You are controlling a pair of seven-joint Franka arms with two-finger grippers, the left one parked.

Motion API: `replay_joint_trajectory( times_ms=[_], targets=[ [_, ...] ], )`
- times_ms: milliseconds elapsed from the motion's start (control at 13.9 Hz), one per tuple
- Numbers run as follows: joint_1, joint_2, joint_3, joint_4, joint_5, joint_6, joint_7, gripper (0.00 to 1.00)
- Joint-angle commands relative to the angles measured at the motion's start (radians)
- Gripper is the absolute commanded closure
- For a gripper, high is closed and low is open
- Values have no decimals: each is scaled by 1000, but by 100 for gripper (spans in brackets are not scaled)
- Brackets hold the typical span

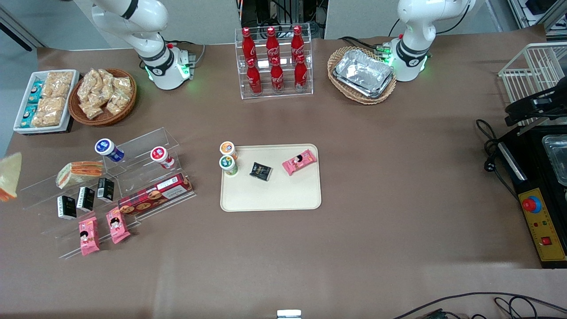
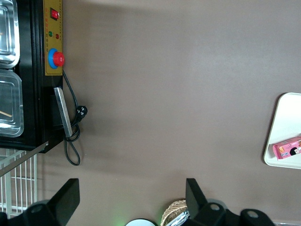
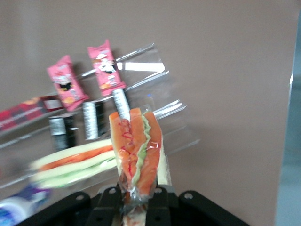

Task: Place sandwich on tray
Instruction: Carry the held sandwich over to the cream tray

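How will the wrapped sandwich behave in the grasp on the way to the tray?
The sandwich, pinched at one end by the end effector, stands up without drooping, so it probably holds its shape. The soft bread likely crushes under a harder squeeze. Its glossy clear wrap may let it slip. The tray has bare space.

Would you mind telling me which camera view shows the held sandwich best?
The right wrist view: the sandwich stands in its lower middle, layers showing, clamped upright in the claw. The front view catches only part of it, raised at the picture's edge. The left wrist view misses it.
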Motion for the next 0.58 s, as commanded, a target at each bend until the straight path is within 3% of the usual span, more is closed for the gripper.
replay_joint_trajectory(
  times_ms=[0, 144, 504],
  targets=[
    [147, -82, 11, 39, -66, -162, 384, 97],
    [282, -115, 12, 38, -109, -209, 651, 97],
    [565, -113, 20, 38, -81, -240, 1280, 97]
  ],
)
